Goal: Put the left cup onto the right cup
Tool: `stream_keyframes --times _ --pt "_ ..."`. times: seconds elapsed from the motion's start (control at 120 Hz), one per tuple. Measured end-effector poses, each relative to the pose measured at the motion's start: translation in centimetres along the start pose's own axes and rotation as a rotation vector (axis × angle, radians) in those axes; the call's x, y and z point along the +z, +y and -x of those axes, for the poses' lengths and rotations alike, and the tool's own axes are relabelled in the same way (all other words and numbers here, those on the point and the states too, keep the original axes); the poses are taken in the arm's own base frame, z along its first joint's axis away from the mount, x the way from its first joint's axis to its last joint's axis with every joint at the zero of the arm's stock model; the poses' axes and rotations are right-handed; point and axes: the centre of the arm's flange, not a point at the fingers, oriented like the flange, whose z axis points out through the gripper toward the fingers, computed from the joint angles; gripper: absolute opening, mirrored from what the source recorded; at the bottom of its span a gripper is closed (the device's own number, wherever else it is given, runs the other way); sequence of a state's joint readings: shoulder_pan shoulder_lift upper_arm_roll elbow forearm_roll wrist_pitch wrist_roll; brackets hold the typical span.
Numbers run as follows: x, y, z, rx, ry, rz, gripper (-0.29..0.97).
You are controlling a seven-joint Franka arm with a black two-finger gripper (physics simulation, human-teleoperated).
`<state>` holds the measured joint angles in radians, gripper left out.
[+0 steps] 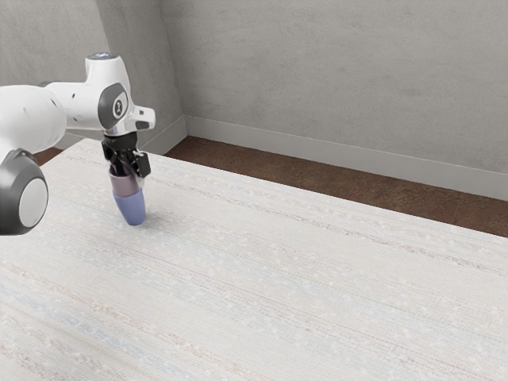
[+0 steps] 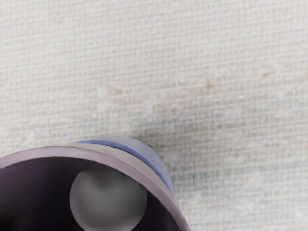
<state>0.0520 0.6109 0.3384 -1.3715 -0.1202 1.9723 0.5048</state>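
At the exterior view's upper left, our gripper (image 1: 128, 168) clamps the mauve cup (image 1: 126, 186) by its rim, nested in the blue cup (image 1: 132, 209) on the table (image 1: 317, 286). We should confirm it sits square, then part the fingers gently and lift straight up, so the stack doesn't tip.

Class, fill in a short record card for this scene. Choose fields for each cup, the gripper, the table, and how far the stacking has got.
mauve cup: nested inside the blue cup, open end up
blue cup: under the mauve cup, appears to rest on the table
gripper: directly over the mauve cup's rim
table: pale, with a fine woven-looking grain
stacking: the two cups are already one stack, near the exterior view's left
wrist view: looks down into the mauve cup, with the blue rim showing around it
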Motion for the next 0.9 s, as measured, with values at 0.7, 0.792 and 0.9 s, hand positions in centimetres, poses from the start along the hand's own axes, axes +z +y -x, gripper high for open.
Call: stream_keyframes --times 0.7,0.792,0.9 --pt "-10.7 1.6 -0.3 0.034 0.113 -0.001 0.66" --pt "-14.7 2.5 1.2 0.032 0.128 0.024 0.66" --pt "-18.2 5.3 3.7 0.026 0.087 0.082 0.66"
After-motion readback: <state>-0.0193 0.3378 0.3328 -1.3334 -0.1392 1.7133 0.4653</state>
